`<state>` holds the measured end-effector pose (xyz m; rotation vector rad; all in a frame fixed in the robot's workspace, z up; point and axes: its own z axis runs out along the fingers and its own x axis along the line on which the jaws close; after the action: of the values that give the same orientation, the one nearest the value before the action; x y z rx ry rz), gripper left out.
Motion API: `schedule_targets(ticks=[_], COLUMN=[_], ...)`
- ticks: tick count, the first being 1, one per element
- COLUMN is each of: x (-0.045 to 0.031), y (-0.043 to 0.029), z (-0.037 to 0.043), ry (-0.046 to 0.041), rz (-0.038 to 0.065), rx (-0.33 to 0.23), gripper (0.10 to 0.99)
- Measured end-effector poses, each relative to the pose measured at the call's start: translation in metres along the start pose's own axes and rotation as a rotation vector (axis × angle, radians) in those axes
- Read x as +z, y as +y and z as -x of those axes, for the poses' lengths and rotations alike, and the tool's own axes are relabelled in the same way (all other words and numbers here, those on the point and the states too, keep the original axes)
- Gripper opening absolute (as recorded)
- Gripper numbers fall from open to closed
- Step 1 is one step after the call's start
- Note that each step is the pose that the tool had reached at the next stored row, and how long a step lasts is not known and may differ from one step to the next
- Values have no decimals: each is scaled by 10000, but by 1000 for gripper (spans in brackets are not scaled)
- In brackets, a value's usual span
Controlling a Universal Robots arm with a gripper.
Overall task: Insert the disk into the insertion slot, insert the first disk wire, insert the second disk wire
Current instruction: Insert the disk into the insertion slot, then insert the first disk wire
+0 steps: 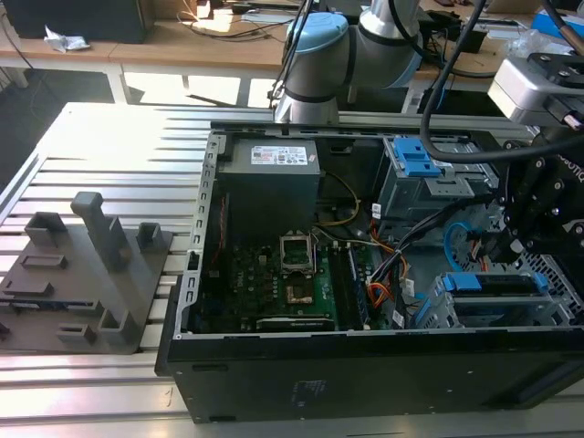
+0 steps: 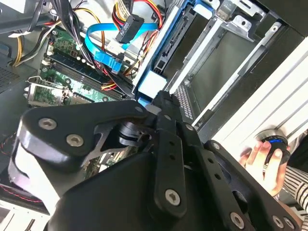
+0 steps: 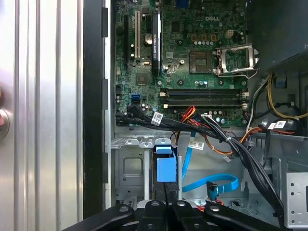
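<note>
**Disk seated in the insertion slot, gripper bearing on its blue bracket**

The disk (image 1: 493,283) stands inside the insertion slot (image 3: 129,168) with only its blue bracket edge showing at the slot's mouth, so the first step looks about done. The gripper (image 3: 168,191) hangs right over the slot with its fingers drawn together and their tips at the bracket's end. This looks more like pressing the disk home than carrying it, though I cannot tell whether they pinch anything. Just beside the slot, the first disk wire (image 2: 130,28) and the second disk wire (image 3: 211,183) lie loose with their plugs unconnected, clear of the slot's mouth.
</note>
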<state>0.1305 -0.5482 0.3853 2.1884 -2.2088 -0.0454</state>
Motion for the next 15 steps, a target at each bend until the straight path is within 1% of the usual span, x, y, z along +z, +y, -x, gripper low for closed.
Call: schedule_targets(ticks=[13, 15], x=[8, 8], y=[-1, -28], z=[0, 0], ry=[-9, -11], rz=[0, 2], rx=[0, 0], gripper=[106, 106])
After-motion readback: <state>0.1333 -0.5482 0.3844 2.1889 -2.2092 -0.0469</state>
